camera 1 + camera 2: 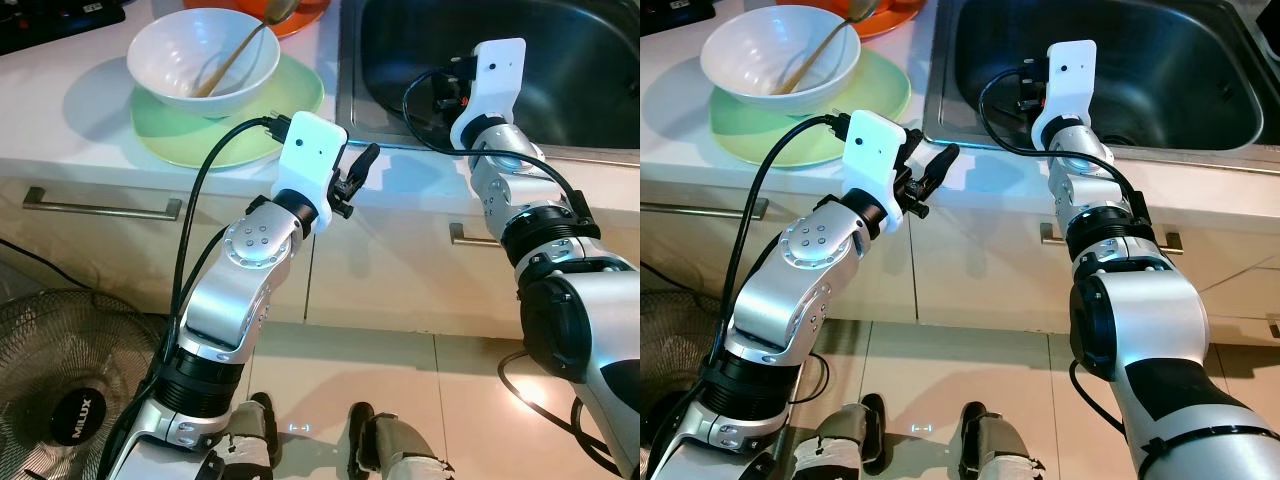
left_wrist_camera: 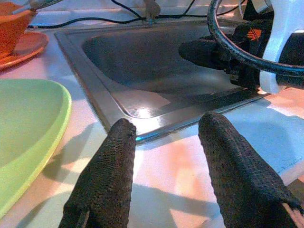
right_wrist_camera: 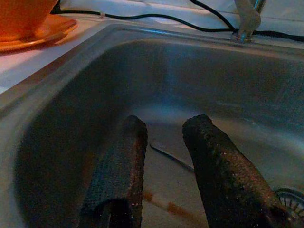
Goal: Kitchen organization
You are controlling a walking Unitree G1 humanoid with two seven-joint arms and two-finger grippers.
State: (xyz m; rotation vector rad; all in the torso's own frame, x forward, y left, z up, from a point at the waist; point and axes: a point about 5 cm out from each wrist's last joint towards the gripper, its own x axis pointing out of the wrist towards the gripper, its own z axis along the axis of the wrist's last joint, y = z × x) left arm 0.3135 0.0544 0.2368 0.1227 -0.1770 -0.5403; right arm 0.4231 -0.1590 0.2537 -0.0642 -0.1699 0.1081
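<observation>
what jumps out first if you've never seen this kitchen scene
A white bowl holding a wooden spoon sits on a pale green plate on the counter, left of the steel sink. The right end effector reaches open-fingered into the sink, while the left end effector hovers open at the counter edge beside the plate.

My left gripper (image 1: 358, 178) hangs spread at the worktop (image 1: 60, 110) front edge; plate (image 1: 290, 100) and bowl (image 1: 200, 60) crowd its left, sink (image 1: 1180, 60) lies open.
</observation>
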